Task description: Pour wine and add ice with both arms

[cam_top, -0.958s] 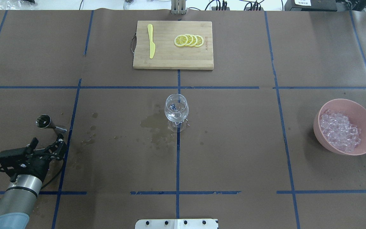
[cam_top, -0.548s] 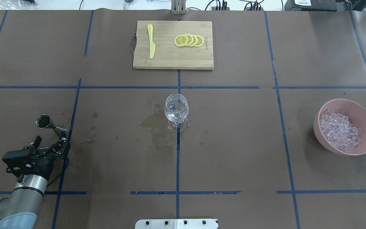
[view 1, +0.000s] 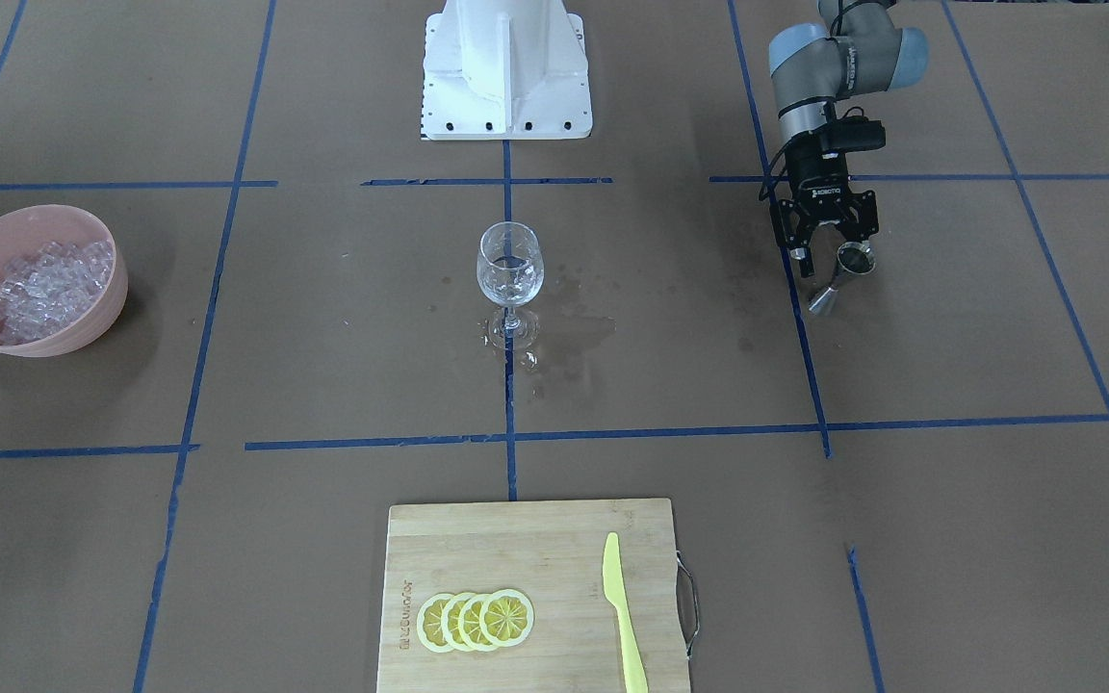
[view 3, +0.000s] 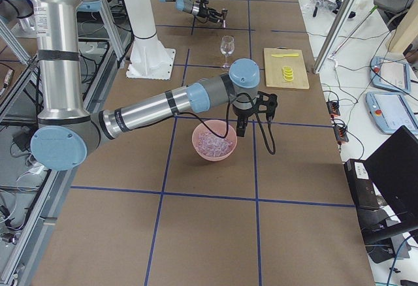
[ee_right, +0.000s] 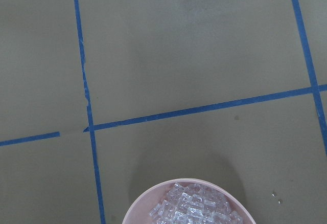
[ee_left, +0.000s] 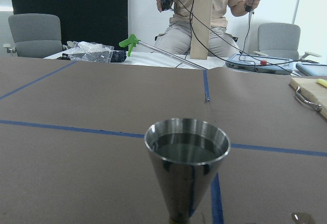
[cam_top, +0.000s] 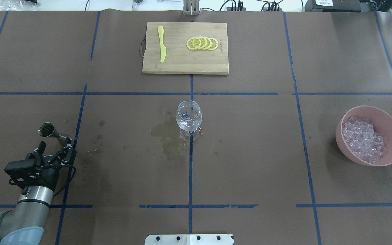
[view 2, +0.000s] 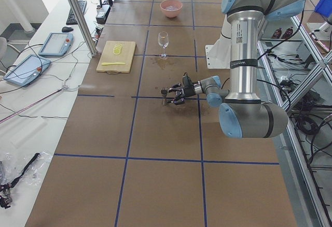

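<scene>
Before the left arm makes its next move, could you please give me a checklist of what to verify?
1. Left gripper open: ok, jaws apart, close to the jigger.
2. Jigger upright with the wine in it: ok.
3. Jigger centred between the jaws: cannot tell.
4. Wine glass upright: ok.
5. Table dry around the glass: not ok, there is a wet patch.
6. Right gripper open by the pink bowl holding the ice: ok.
</scene>
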Controlling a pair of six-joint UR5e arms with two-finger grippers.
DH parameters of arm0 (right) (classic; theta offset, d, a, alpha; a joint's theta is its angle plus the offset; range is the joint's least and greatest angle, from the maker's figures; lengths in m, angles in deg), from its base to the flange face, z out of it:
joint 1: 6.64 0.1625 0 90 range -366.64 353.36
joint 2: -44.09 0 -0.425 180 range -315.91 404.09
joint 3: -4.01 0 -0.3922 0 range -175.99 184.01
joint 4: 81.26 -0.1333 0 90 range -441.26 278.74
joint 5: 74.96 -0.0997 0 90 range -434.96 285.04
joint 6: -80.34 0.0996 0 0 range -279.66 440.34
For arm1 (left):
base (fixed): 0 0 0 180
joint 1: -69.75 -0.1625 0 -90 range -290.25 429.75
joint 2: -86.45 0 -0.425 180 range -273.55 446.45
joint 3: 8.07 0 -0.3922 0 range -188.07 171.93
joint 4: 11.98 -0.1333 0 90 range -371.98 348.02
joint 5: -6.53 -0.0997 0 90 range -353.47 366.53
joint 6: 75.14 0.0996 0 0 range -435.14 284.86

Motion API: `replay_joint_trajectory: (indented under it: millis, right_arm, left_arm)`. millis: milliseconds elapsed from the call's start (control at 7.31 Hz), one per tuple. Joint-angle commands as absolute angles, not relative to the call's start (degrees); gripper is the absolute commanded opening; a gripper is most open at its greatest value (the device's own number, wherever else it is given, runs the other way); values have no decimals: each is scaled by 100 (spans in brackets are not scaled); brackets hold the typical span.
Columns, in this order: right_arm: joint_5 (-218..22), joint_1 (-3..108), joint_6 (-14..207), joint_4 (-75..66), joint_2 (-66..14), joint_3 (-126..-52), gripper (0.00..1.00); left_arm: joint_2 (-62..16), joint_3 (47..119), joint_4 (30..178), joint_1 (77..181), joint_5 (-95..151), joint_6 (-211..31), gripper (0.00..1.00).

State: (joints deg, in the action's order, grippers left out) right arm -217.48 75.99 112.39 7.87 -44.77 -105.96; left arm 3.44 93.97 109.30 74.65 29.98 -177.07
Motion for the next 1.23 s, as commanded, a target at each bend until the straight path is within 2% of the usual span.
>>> replay_joint_trajectory:
  millis: [0, 274, 548, 1095]
  right_arm:
    - [-21743, 7589, 11250, 786, -4476, -10603, 100]
    - [-21743, 7589, 11242, 786, -4476, -10603, 100]
    - [-21743, 7589, 11242, 786, -4476, -10594, 100]
    - [-21743, 7589, 11242, 786, -4485, -10594, 100]
  left_arm:
    - [339, 9318, 10931, 7555, 2912, -17700, 79]
    - [260, 9309, 10931, 7625, 2912, -17691, 79]
    - [-116, 8889, 10931, 7643, 2921, -17691, 78]
    - [-118, 8887, 10931, 7766, 2912, -17691, 72]
